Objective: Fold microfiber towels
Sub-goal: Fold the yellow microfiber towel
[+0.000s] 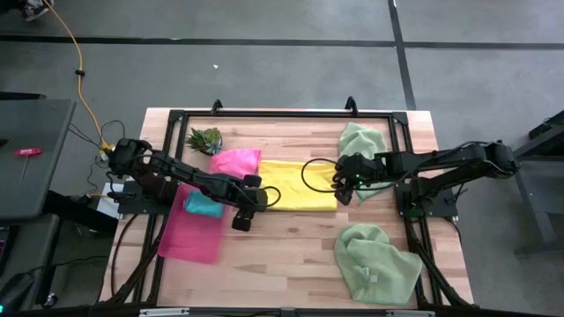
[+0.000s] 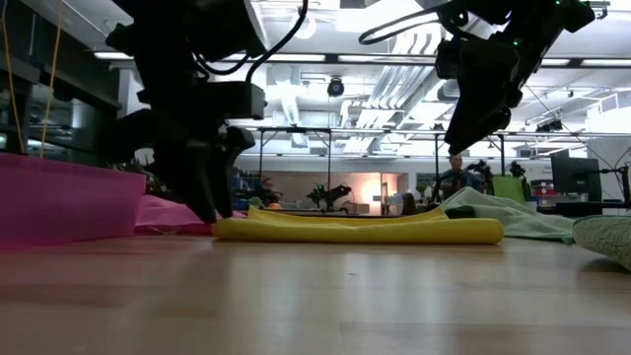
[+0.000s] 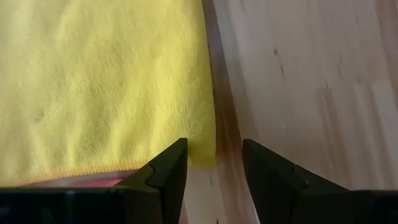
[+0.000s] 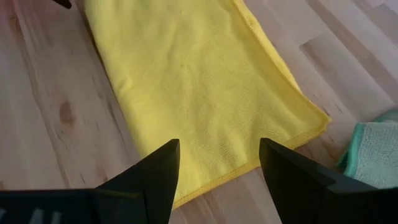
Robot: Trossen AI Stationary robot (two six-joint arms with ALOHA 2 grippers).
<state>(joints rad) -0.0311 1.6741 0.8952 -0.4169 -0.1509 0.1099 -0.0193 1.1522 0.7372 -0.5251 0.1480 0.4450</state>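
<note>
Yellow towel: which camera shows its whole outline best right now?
The high view: the yellow towel lies folded lengthwise between both grippers, nearly all visible. The low view shows only its front fold edge. The right wrist view shows one end, the left wrist view one corner.

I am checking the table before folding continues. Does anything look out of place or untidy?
The yellow towel lies flat and neatly folded. The two pale green towels are crumpled heaps, and the hot pink towel is bunched beside the plant. Nothing looks spilled or damaged.
</note>
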